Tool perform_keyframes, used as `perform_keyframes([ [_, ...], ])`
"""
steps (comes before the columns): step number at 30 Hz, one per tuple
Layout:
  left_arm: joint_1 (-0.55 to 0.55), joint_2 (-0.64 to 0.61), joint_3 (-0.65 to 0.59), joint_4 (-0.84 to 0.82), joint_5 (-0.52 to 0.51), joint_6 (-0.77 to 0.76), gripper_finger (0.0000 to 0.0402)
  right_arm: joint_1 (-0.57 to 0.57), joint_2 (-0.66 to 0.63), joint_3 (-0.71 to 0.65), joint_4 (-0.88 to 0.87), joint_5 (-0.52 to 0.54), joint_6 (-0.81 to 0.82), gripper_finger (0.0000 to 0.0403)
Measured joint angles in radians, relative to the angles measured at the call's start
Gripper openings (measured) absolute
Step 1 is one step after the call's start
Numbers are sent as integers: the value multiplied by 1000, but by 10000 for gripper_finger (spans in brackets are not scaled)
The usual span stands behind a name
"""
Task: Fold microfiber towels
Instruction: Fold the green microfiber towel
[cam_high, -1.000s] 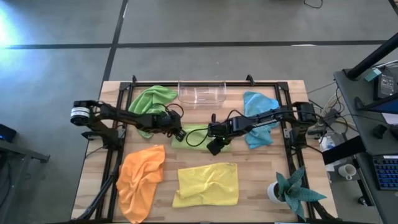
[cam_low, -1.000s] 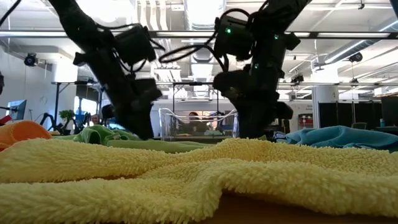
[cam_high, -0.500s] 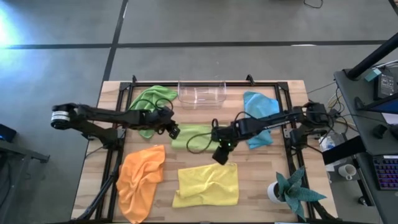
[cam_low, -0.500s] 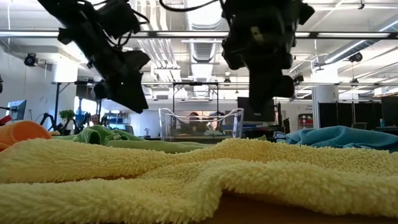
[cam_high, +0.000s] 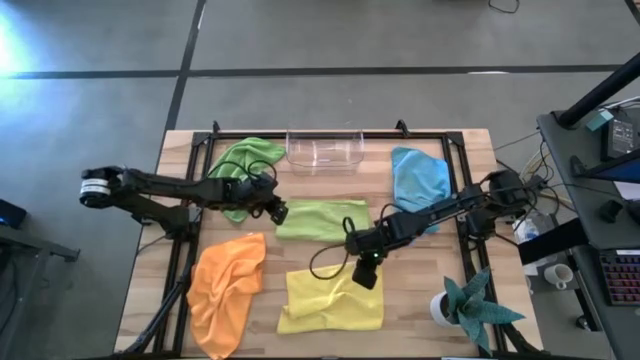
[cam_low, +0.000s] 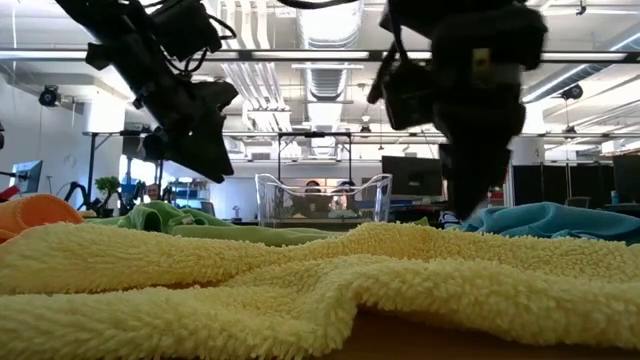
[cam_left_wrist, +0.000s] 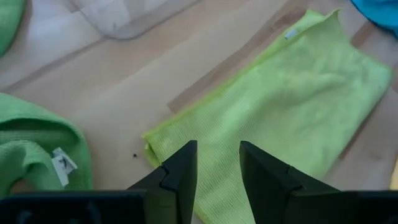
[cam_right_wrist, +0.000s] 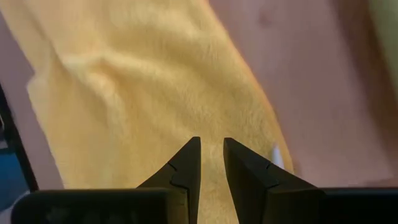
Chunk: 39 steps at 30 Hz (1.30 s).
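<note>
One lime green towel (cam_high: 322, 219) folded flat mid-table, yellow towel (cam_high: 333, 297) rumpled; both end effectors slightly parted, empty.

From here, my high view cuts off the plant (cam_high: 470, 310) at the bottom right. In my low view, the yellow towel (cam_low: 300, 290) hides most of the table.

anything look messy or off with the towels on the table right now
Only the lime green towel at the middle lies folded flat. The orange towel, second lime green towel and light blue towel lie crumpled, and the yellow towel is wrinkled. Nothing looks spilled or damaged.
</note>
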Motion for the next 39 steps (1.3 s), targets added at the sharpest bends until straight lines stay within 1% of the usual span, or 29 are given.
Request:
perform_keyframes([
  [4, -28, 2, -1, -13, 0, -10, 105, 30, 1, -54, 47, 8, 36, 68],
  [7, -50, 2, -1, -13, 0, -44, 105, 52, 1, -95, 83, 19, 95, 68],
  [10, -69, 2, -1, -13, 0, -30, 105, 69, -1, -117, 92, 53, 163, 68],
  [13, -83, 2, -1, -13, 1, -19, 105, 93, -3, -126, 97, 63, 232, 68],
  [18, -92, 1, -1, -17, 1, 6, 105, 157, -5, -141, 98, 57, 314, 68],
  [24, -101, 0, -1, -31, 8, 10, 105, 260, -4, -144, 94, 15, 392, 67],
  [27, -101, 0, -1, -31, 24, 19, 105, 311, -3, -139, 92, -4, 431, 68],
  [29, -102, 0, -1, -31, 34, 52, 105, 344, -2, -128, 85, -9, 447, 67],
  [34, -108, 0, -1, -29, 52, 108, 105, 390, 5, -66, 71, -11, 449, 68],
  [36, -113, 0, -1, -27, 53, 139, 105, 394, -1, -37, 72, 4, 449, 68],
  [39, -114, 5, 0, -3, 54, 189, 105, 392, -5, -9, 67, 78, 436, 68],
])
